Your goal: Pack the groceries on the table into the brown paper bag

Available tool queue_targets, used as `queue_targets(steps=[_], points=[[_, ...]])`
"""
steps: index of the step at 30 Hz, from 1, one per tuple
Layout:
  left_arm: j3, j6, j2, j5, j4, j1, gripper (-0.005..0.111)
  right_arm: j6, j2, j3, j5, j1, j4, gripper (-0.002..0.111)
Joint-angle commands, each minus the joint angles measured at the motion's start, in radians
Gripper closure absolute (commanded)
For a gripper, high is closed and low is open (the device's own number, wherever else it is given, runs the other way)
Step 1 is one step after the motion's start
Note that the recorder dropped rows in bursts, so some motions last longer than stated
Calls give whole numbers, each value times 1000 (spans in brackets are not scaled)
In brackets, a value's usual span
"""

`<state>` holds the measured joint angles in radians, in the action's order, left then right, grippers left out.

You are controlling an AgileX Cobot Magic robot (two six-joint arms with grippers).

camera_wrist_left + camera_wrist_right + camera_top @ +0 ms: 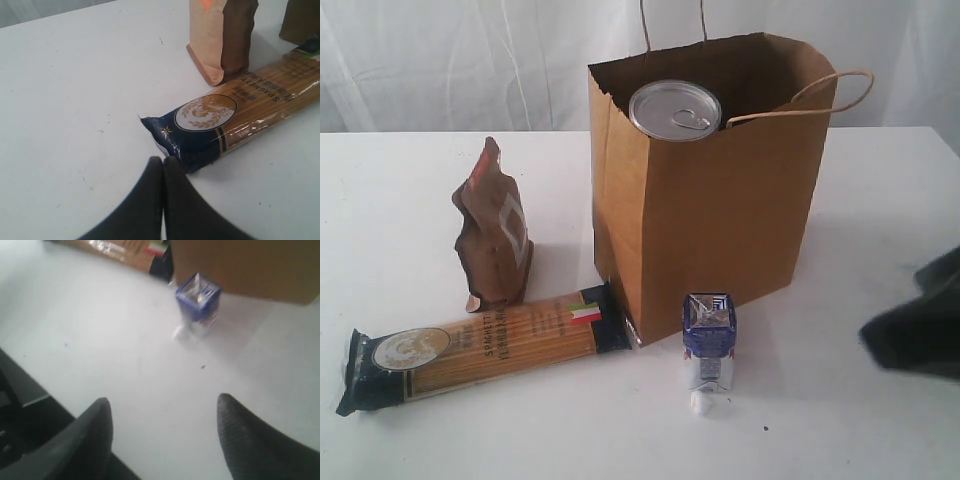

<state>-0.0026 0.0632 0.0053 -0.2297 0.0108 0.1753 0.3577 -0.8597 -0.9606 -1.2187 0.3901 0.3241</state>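
The brown paper bag (720, 210) stands on the white table (400, 200) with the silver pull-tab can (675, 109) showing inside its rim. Left of it the brown pouch (492, 232) stands upright behind the spaghetti packet (485, 345), which lies flat. The small blue carton (708, 335) stands in front of the bag. My left gripper (163, 160) is shut and empty, just short of the dark end of the spaghetti packet (190, 135), with the pouch (222, 35) beyond. My right gripper (162, 405) is open over bare table, apart from the carton (198, 297). The jar and yellow bottle are out of view.
A white curtain (450, 60) hangs behind the table. A dark blurred part of my right arm (920, 325) shows at the right edge of the exterior view. The table's near edge (65, 407) runs just under the right gripper's fingers.
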Motion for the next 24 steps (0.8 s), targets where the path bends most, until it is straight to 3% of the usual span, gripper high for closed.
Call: queue_targets(steps=[1,7,15,19,24], points=[[3,-2,-5,-3,2,-4,107,24,-97,161,92,-1,80,51],[3,-2,-5,-3,2,-4,107,34,-250,318,314,-1,166,51],[3,-2,-5,-3,2,-4,107,45,-435,319,466,87,218,54],[3,-2,-5,-3,2,-4,107,-48,-517,294,541,161,102,54],[3,-2,-5,-3,2,-4,107,-329,-613,226,601,235,-168,54]])
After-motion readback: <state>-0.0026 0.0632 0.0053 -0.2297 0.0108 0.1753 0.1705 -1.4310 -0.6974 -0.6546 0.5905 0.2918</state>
